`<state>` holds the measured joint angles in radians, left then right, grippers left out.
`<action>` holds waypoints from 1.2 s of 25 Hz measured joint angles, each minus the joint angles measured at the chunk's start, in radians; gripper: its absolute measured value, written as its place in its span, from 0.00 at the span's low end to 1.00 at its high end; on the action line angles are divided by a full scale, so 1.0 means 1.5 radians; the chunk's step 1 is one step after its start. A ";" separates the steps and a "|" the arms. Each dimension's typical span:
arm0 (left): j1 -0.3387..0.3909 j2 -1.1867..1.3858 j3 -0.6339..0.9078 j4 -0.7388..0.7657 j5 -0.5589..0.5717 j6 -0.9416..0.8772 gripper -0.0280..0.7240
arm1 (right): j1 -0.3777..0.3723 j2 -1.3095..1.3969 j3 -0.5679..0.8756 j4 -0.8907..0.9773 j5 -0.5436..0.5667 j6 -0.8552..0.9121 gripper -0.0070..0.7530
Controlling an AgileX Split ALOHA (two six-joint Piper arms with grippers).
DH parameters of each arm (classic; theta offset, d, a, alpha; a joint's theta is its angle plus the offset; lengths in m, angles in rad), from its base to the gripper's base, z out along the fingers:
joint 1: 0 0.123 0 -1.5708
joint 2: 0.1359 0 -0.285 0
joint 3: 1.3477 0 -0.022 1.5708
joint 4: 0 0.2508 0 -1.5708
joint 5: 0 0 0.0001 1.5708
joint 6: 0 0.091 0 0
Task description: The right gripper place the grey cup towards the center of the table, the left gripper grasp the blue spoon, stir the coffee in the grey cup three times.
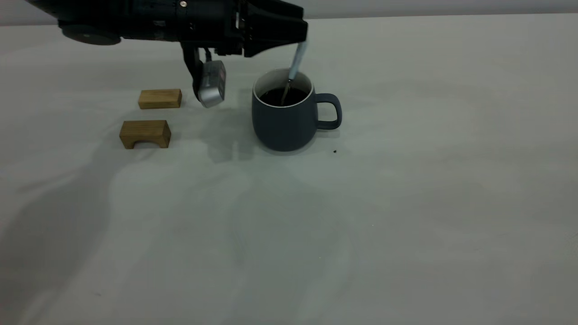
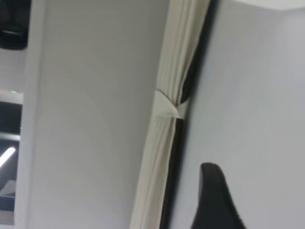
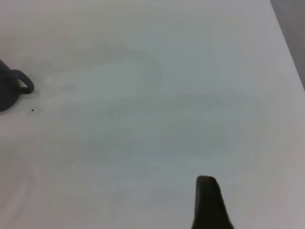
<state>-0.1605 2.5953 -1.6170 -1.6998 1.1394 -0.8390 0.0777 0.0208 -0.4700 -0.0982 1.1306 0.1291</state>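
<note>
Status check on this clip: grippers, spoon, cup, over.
Left gripper open at blue spoon, bowl dipped in grey cup. Right gripper off aside. Nothing blocking.

The grey cup [image 3: 8, 93] shows only in part at the picture's border, its loop handle [image 3: 23, 84] turned toward the open table [image 3: 157, 95]. A small dark speck [image 3: 32, 110] lies on the table just beside the cup. One black fingertip [image 3: 207, 200] of the right gripper stands well apart from the cup

Two wooden blocks [image 1: 151, 117] crowd the grey cup's [image 1: 284, 122] left; table [image 1: 451, 180] right lies open.
</note>
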 joint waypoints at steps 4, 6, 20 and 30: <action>0.007 0.000 0.000 -0.009 0.003 0.006 0.76 | 0.000 0.000 0.000 0.000 0.000 0.000 0.71; 0.010 -0.001 0.000 -0.010 0.003 0.026 0.76 | 0.000 0.000 0.000 0.000 0.000 0.000 0.71; 0.028 -0.199 0.000 0.186 0.012 0.769 0.77 | 0.000 0.000 0.000 0.000 0.000 0.000 0.71; 0.029 -0.439 0.000 0.261 0.019 1.143 0.76 | 0.000 0.000 0.000 0.000 0.000 0.000 0.71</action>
<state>-0.1170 1.9373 -1.6170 -1.3085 1.1674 0.8762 0.0777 0.0208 -0.4700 -0.0982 1.1306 0.1291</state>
